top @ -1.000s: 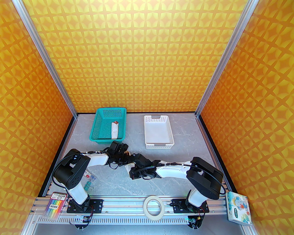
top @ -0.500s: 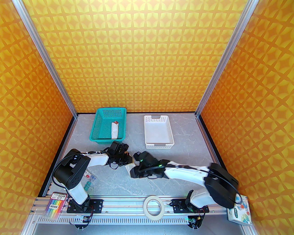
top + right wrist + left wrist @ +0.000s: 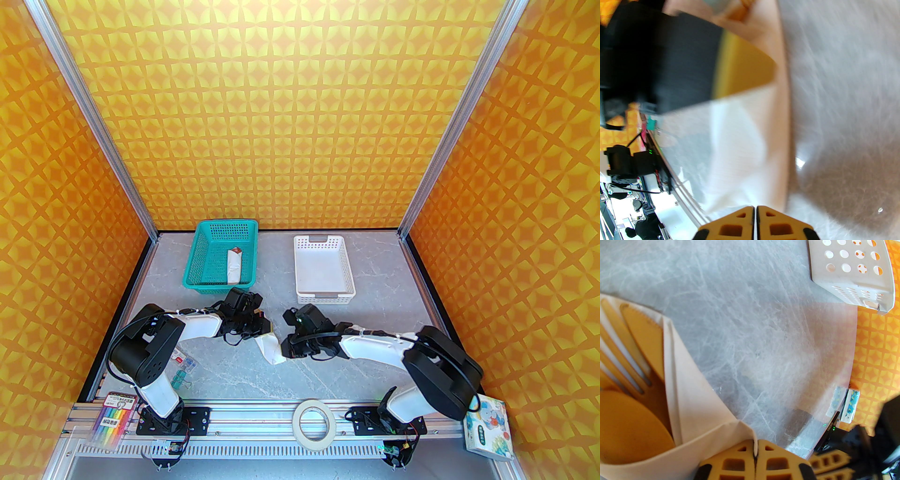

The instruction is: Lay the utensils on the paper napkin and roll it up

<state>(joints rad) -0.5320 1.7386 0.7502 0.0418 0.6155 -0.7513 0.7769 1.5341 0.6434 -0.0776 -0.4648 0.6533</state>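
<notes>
Paper napkin lies half rolled on the grey table, stretched between the two grippers.
Left gripper is clamped on a fold of the napkin, with the tan utensils lying inside the wrap; right gripper has its fingers pressed together at the napkin's near end, and whether paper is caught there cannot be told; print on the pen pack and the picture box is too small to read; since a second ago the right arm has swung out to the right, uncovering the roll; the left arm has not moved.
</notes>
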